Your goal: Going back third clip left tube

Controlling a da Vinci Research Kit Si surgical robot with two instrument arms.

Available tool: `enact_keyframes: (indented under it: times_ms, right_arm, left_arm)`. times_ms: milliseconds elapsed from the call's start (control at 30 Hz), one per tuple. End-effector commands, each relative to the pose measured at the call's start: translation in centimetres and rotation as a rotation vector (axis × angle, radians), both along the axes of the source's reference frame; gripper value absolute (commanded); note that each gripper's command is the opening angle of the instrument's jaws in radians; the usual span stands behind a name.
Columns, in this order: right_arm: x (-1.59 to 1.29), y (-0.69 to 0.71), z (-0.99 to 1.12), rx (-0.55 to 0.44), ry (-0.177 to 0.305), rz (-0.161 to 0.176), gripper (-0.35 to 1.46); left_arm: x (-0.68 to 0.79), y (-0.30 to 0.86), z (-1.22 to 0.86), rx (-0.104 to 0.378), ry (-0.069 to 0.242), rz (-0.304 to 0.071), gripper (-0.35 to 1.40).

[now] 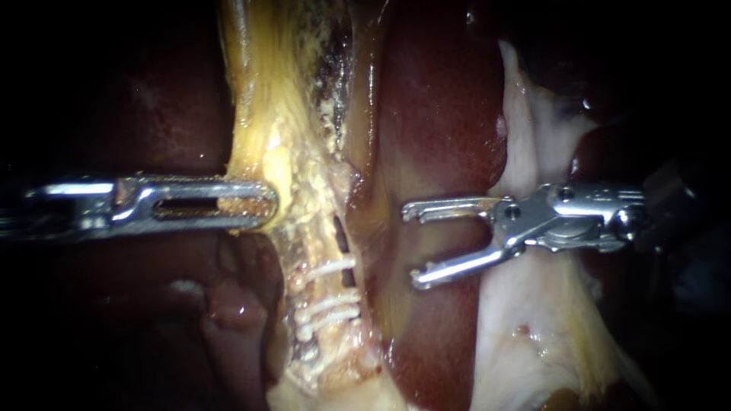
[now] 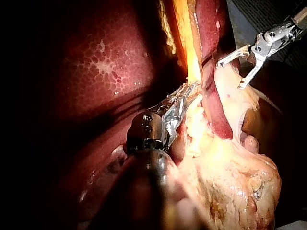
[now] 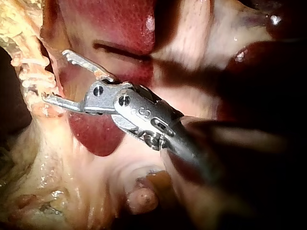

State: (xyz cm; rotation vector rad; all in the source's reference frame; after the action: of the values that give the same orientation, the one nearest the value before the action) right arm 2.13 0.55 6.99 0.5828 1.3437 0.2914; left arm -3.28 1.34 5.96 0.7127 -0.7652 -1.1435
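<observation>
A yellowish strand of tissue runs down the middle of the endoscope view, and the tube (image 1: 324,251) within it carries three white clips (image 1: 329,304) set close together. My left instrument (image 1: 255,204) reaches in from the left with its long windowed jaws shut on the yellow tissue above the clips. To the right of the clips my right instrument (image 1: 411,243) lies over the red liver lobe, jaws open and holding nothing. In the right wrist view the right instrument (image 3: 55,75) has its open tips just beside the clips (image 3: 32,76). In the left wrist view the left instrument (image 2: 180,103) grips the yellow strand.
The dark red liver (image 1: 442,114) fills the centre. Pale membranous tissue (image 1: 533,304) spreads under the right instrument's shaft. A small reddish nub (image 1: 232,304) sits below the left instrument. My right instrument (image 2: 230,75) also shows, open, in the left wrist view beyond the strand.
</observation>
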Motion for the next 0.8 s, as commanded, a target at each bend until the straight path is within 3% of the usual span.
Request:
enact_keyframes:
  times_ms: [33, 467, 800]
  right_arm:
    - [-0.01, 0.00, -0.02, -0.005, 0.001, -0.002, 0.60]
    - [-0.02, 0.00, -0.07, -0.041, 0.018, -0.001, 0.60]
    - [-0.03, 0.03, -0.15, -0.053, 0.024, -0.001, 0.60]
  left_arm:
    - [-0.02, -0.01, 0.03, -0.002, 0.002, -0.001, -0.35]
    - [-0.28, -0.06, 0.46, -0.012, 0.014, 0.004, -0.35]
    - [-0.39, -0.09, 0.52, -0.006, 0.010, 0.012, -0.35]
